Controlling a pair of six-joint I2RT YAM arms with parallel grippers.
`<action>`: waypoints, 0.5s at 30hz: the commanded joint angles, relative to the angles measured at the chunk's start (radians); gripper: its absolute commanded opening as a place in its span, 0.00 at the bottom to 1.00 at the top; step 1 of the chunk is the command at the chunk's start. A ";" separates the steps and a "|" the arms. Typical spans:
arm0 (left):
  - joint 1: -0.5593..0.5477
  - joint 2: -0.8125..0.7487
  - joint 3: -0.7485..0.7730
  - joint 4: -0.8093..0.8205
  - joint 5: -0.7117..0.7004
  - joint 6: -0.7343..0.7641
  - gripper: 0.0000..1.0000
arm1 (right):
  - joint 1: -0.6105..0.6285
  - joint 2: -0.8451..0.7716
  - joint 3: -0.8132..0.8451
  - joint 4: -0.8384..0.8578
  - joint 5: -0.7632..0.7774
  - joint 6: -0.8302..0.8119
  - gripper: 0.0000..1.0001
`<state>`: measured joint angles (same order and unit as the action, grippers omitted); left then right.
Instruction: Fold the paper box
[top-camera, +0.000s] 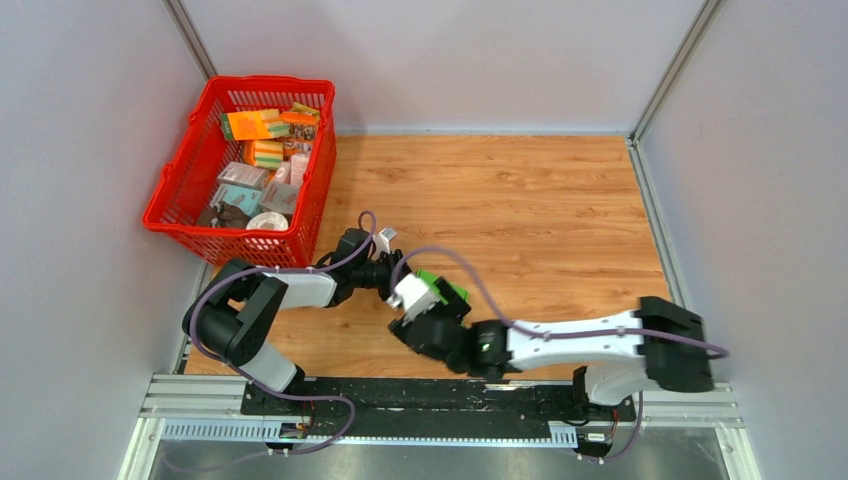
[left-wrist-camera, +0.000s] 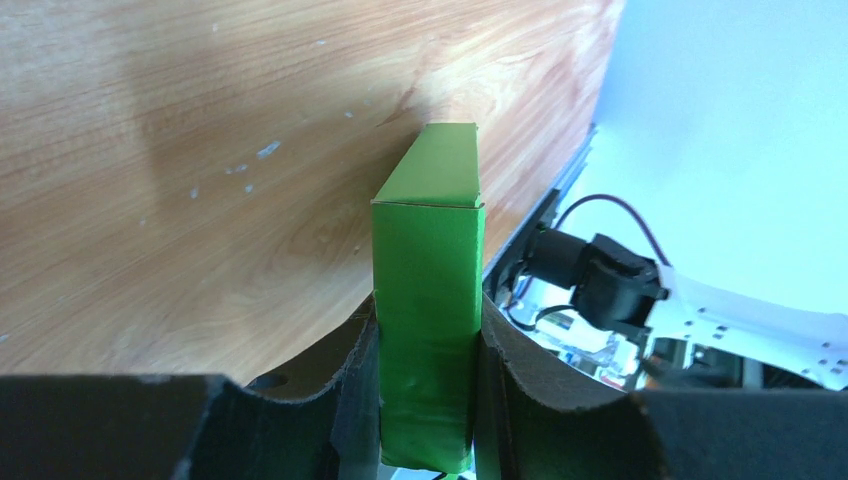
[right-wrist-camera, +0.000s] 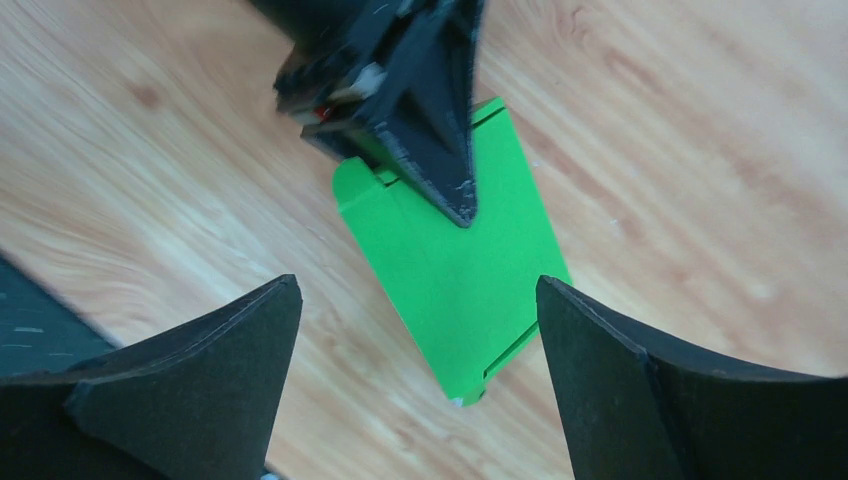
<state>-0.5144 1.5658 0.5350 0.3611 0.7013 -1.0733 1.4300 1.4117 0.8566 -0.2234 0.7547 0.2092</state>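
Nearest, the right pincer (right-wrist-camera: 417, 300) hovers with jaws wide apart and empty, at 5 o'clock of the bright green thin-card paper box (left-wrist-camera: 425, 250). The left pincer (left-wrist-camera: 425, 345) clamps the box's sides above the wooden desk (top-camera: 540, 200). The box looks folded into a slim closed shape, so little seems left. A red plastic basket (top-camera: 200, 240) sits at 11 o'clock.

Bare table (top-camera: 560, 200) from its centre to the far and right edges gives free passage. The red basket (top-camera: 180, 185) blocks the far-left corner. At mid near edge, the left arm (top-camera: 300, 290) and right arm (top-camera: 570, 345) meet at the paper box (top-camera: 443, 284), an obstacle there.
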 joint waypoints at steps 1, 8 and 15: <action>0.007 0.011 -0.033 0.170 0.052 -0.099 0.29 | 0.081 0.205 0.027 0.093 0.377 -0.286 0.89; 0.008 0.014 -0.049 0.233 0.087 -0.139 0.29 | 0.083 0.314 0.002 0.202 0.451 -0.329 0.84; 0.008 0.007 -0.067 0.256 0.116 -0.139 0.29 | 0.079 0.368 0.005 0.274 0.563 -0.366 0.79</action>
<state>-0.5137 1.5787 0.4870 0.5461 0.7784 -1.2041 1.5139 1.7668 0.8562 -0.0452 1.1980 -0.1242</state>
